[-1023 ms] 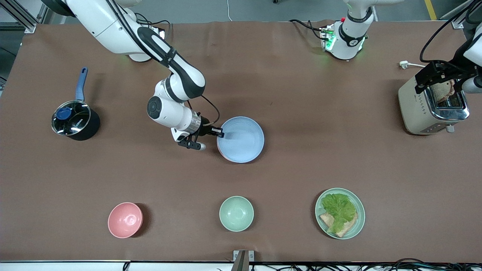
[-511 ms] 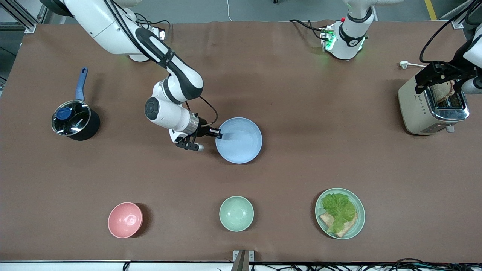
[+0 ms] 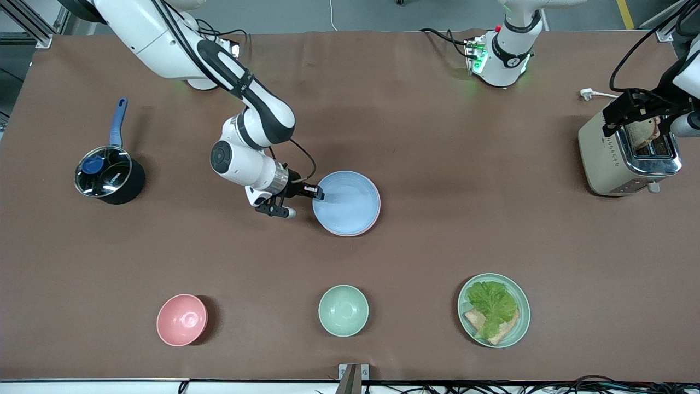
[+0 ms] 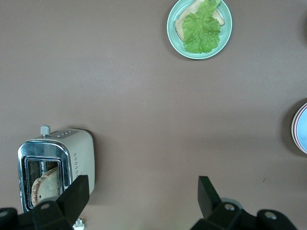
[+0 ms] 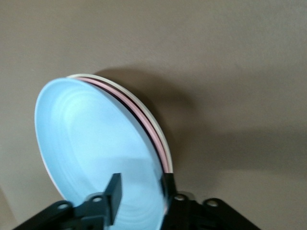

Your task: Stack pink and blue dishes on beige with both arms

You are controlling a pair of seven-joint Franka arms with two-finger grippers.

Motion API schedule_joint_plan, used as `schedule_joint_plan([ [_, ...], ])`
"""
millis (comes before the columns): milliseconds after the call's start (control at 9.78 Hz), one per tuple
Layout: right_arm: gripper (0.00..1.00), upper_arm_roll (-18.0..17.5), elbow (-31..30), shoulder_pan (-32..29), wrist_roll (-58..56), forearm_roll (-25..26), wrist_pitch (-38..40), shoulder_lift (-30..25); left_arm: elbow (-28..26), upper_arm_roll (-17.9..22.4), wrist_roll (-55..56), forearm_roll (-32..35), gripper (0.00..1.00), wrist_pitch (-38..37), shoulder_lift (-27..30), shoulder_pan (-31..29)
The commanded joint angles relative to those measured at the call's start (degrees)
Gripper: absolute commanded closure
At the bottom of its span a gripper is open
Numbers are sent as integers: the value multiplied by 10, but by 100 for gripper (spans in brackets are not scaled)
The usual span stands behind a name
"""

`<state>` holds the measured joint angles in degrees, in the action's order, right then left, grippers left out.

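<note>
Three shallow round matte plates (image 3: 346, 203), stacked.

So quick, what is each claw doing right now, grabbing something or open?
Right gripper: letting go of the blue plate, at its rim, over the pink plate.
Left gripper: open, holding nothing, above the toaster.

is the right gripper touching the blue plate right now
Touching. The right wrist view shows the right gripper with one finger on each side of the blue plate's rim, letting go of it.
</note>
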<state>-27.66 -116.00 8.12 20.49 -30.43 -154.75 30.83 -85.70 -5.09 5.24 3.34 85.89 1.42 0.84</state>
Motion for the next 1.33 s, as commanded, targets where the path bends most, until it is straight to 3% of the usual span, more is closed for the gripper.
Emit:
schedule_joint_plan([
  [0,0,-3,-15,-13,-4,-5,9,-70,-18,7,-8,-6,0,0,2,6],
  [102,0,4,-14,-26,-4,1,33,-89,-19,6,-8,-6,0,-1,2,7],
  [307,0,40,-15,-45,-4,69,88,-138,-19,6,-8,-6,0,0,1,7],
  [818,0,184,60,-84,-2,302,382,-292,-16,4,-8,-5,0,3,-4,7],
  [1023,0,239,116,-84,-16,323,459,-330,-15,3,-8,-6,0,2,-1,8],
  [1227,0,261,235,-86,-74,323,592,-329,-13,4,-5,-34,0,10,-2,7],
])
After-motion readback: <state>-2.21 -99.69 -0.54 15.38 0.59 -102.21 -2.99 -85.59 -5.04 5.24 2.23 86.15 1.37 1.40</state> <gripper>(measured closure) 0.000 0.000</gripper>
